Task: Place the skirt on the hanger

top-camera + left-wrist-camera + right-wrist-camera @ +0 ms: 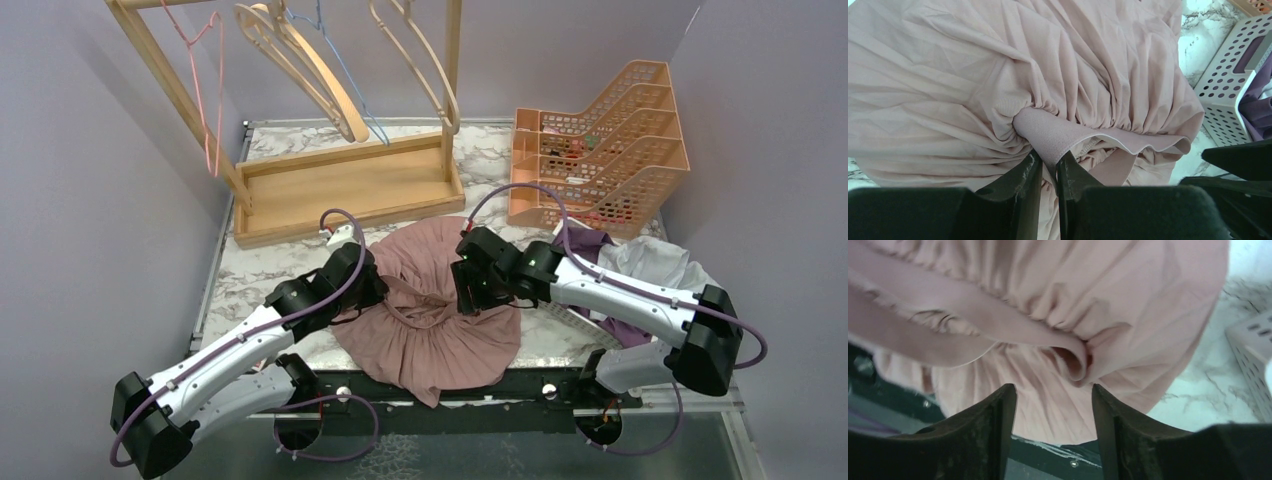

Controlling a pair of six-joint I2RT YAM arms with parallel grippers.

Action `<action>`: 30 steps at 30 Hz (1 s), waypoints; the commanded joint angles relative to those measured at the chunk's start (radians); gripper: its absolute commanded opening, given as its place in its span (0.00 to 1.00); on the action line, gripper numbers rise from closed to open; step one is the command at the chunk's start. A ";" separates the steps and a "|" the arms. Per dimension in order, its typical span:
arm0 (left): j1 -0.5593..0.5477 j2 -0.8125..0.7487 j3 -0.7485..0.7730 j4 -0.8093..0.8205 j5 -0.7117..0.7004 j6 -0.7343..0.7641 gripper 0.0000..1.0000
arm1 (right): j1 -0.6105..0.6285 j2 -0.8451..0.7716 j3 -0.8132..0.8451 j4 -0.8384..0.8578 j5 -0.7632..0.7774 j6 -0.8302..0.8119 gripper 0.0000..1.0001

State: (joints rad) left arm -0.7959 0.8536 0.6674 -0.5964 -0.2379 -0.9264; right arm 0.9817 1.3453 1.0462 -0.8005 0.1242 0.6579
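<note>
From above, the pink skirt lies spread and rumpled on the marble worktop, at 6 o'clock from the middle of the view, its near hem over the front edge; the left claw meets it on its 9 o'clock side and the right claw sits over it toward 2 o'clock; a wooden rack stands at 11 o'clock with hangers of wood and wire on its rail, its base close behind the skirt; an orange file tray stands at 2 o'clock, and a purple garment lies at 3 o'clock; in the left wrist view, the left claw is clenched on the skirt, its fingers nearly together with the smooth waistband pinched between them, gathered pleats fanning out toward 12 o'clock; a white perforated basket stands at 3 o'clock on the worktop; in the right wrist view, the right claw is released, fingers standing wide apart; a folded end of the waistband lies just beyond the tips at 12 o'clock, not between them; the skirt fills the upper view, with bare worktop and the basket at 3 o'clock.
</note>
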 commanded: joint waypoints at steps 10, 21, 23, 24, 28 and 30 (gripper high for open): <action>0.017 0.025 0.015 -0.023 -0.054 0.009 0.29 | 0.011 0.098 -0.018 -0.110 0.229 0.407 0.45; 0.048 0.026 0.017 -0.046 -0.079 0.035 0.36 | 0.011 0.065 0.018 -0.089 0.215 0.494 0.51; 0.055 0.027 0.017 -0.046 -0.083 0.041 0.38 | 0.012 0.096 0.017 -0.127 0.254 0.556 0.51; 0.060 0.028 0.018 -0.048 -0.083 0.043 0.39 | 0.011 0.110 0.018 -0.136 0.266 0.573 0.50; 0.079 0.039 0.018 -0.048 -0.076 0.051 0.41 | 0.011 0.149 0.018 -0.144 0.265 0.584 0.50; 0.087 0.050 0.018 -0.048 -0.067 0.058 0.39 | 0.011 0.156 0.012 -0.140 0.256 0.579 0.47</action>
State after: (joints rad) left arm -0.7258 0.8890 0.6678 -0.6331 -0.2852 -0.8932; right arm 0.9874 1.4788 1.0443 -0.9009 0.3332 1.1885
